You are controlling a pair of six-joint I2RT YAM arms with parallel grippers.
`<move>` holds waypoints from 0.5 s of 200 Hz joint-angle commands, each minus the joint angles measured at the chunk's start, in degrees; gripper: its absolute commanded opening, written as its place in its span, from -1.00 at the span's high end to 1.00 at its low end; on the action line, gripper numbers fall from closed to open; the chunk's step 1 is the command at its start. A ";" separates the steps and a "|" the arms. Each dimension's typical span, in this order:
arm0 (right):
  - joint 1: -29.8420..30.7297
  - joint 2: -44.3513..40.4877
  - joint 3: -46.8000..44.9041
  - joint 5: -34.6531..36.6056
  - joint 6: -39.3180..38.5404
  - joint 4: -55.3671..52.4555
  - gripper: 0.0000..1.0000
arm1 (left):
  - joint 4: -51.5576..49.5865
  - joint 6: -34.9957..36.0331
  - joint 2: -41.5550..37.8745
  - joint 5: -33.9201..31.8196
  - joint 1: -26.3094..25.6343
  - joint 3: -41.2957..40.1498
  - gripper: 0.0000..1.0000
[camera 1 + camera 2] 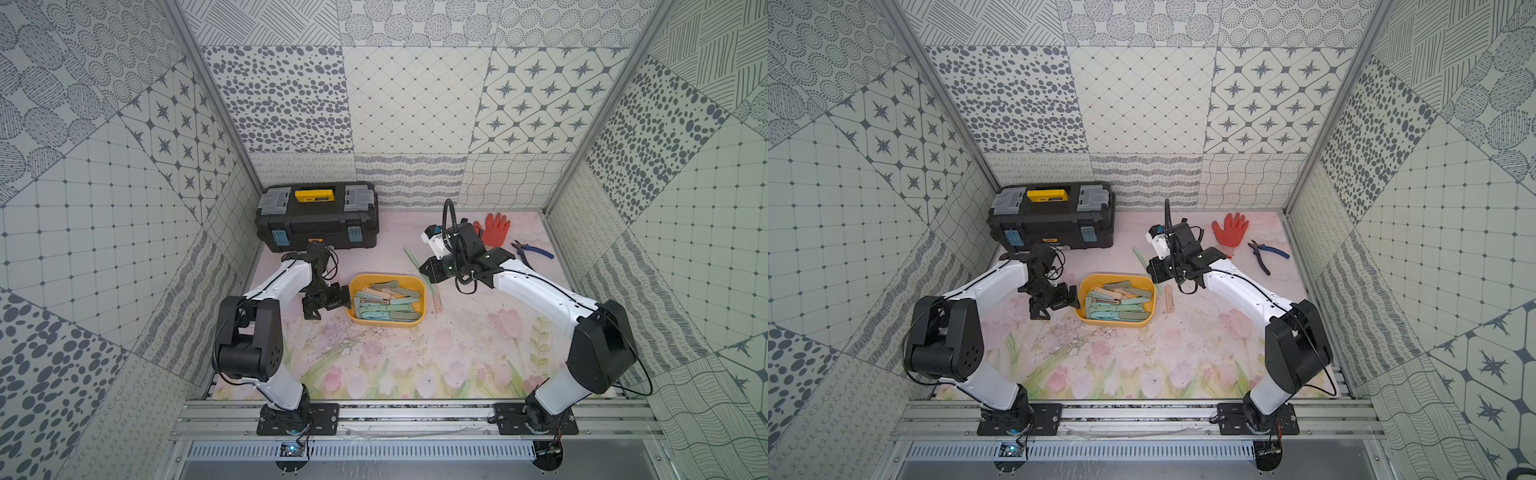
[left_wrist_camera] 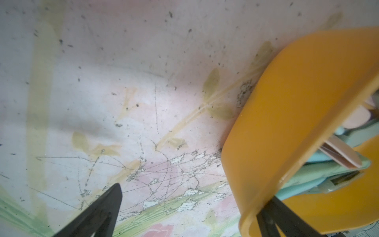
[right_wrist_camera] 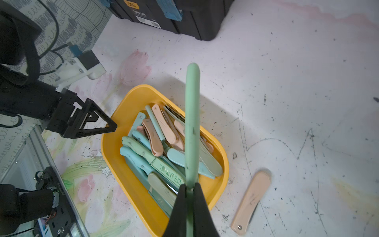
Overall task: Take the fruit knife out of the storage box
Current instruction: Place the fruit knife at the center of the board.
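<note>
Because the right arm covers it from above, I can only judge the right claw from its own camera. It is pressed together around the middle of a green fruit knife, and both ends stick out past the fingers. The knife is out of the storage box, held up by the box's right end. In both top views only its two ends poke out past the arm, and I cannot tell whether the blade is folded in.

The left claw is spread wide at the box's left end. Its camera is blurred and crops the box, showing one finger over the bare counter and the other partly hidden behind the yellow wall.

Inside the box, a heap of green, blue and peach knives overlap, so I cannot count them. A peach knife lies on the counter just beside the box's right end. A black toolbox stands at the back left, cut off in the right wrist view. A red glove and blue-handled pliers lie at the back right, beyond the right arm.
</note>
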 commanded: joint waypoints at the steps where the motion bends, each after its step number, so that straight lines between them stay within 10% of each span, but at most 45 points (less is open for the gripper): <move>1: -4.08 -3.25 -6.02 -4.19 7.70 8.22 0.98 | -0.99 -0.44 0.21 0.09 0.41 0.43 -0.95; 100: -15.34 -0.19 -22.91 -13.59 18.37 23.76 0.99 | -1.11 -0.43 0.17 0.02 0.39 0.32 -0.96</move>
